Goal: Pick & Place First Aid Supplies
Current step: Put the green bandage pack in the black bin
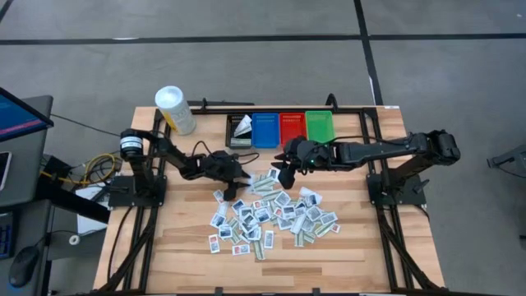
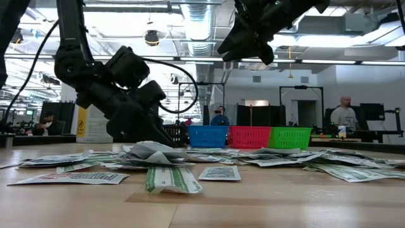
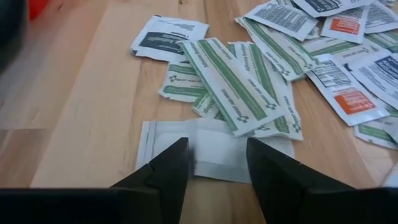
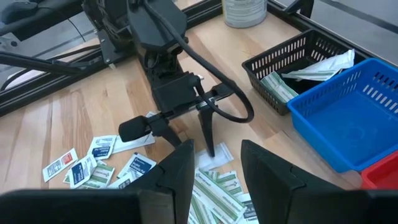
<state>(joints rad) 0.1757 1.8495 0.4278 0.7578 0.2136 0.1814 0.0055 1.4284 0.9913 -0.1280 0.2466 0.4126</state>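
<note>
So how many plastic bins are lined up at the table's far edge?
4, side by side in one row: the black bin at the left end, already holding packets, then the blue bin, the red bin and the green bin at the right end. None looks hidden.

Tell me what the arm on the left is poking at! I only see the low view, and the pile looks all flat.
Observer: The left gripper has its fingers apart on either side of a white packet at the edge of the pile. The left wrist view shows it.
Operator: Is the other one holding something?
Observer: No. The right gripper is open with nothing between its fingers, up above the pile's far edge.
Operator: Did any packets get put away?
Observer: Yes. The black bin beside the blue bin has a few packets lying in it.
</note>
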